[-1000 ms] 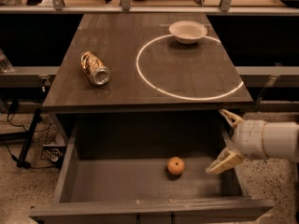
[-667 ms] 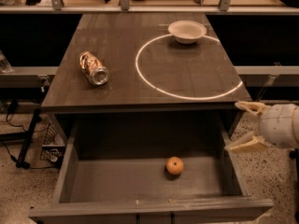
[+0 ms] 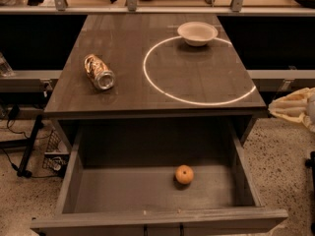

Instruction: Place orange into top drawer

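The orange [image 3: 184,174] lies on the flat bottom of the top drawer [image 3: 147,188], right of centre and about midway from front to back. The drawer is pulled fully out below the table top. My gripper [image 3: 284,109] is at the right edge of the view, outside the drawer and level with the table's front right corner. It is well apart from the orange. Its pale fingers [image 3: 295,98] are nearly closed and hold nothing.
On the table top [image 3: 123,48] a crushed gold-and-silver can [image 3: 99,72] lies at the left. A white bowl [image 3: 197,33] stands at the back right, on a white circle marked on the surface. Cables and a wire basket [image 3: 54,159] sit on the floor to the left.
My gripper has drawn back to the right and upward, out of the drawer and away from the orange. The orange has stayed where it lay.
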